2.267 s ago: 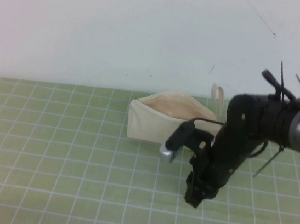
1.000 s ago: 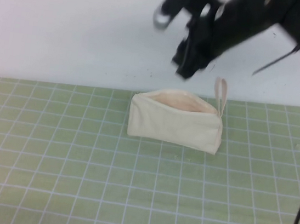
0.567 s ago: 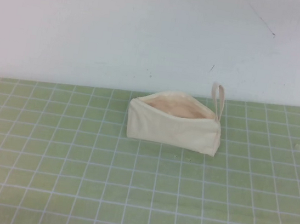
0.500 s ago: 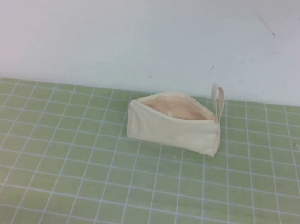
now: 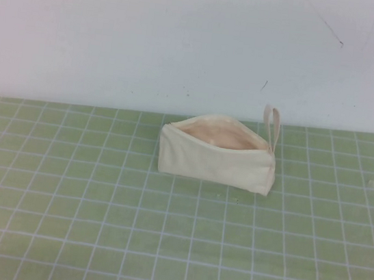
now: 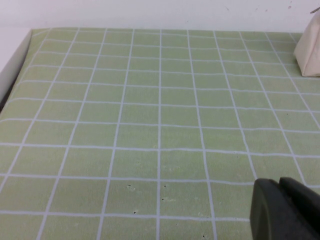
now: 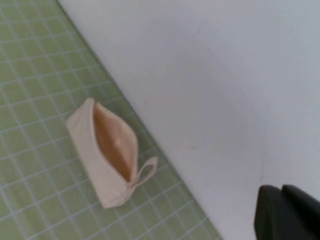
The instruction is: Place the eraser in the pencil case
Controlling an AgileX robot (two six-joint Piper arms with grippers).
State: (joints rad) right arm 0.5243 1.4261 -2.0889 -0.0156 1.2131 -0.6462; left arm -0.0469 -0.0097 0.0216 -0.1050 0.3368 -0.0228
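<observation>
White wall at the far side; a green mat (image 5: 93, 224) with a white grid covers the table. The case (image 5: 216, 157) stands alone on the mat near the wall, right of centre, zip mouth up and gaping, peach lining showing. Its loop (image 5: 271, 127) sticks up at the right end.

No arm appears in the high view. The left gripper (image 6: 285, 210) shows only as a dark tip at the edge of its wrist view, low over the near-left mat, well apart from the case; it is closed. The right gripper (image 7: 287, 212) is likewise a dark tip at the edge of its view, high above the case and looking down into the mouth; its state cannot be told, and nothing is seen in it.

The eraser (image 7: 118, 143) is not on the mat in any view. A small pale spot shows on the lining in the right wrist view; that may be it, already inside, but it is too small to be sure.

Handling, as a judgement: the eraser is tiny, light, firm and somewhat grippy, so best pinched across its short sides, squarely. The case is soft fabric, light, likely to slide or collapse if pushed; the stiffer zip rim or the loop gives the surest hold.
</observation>
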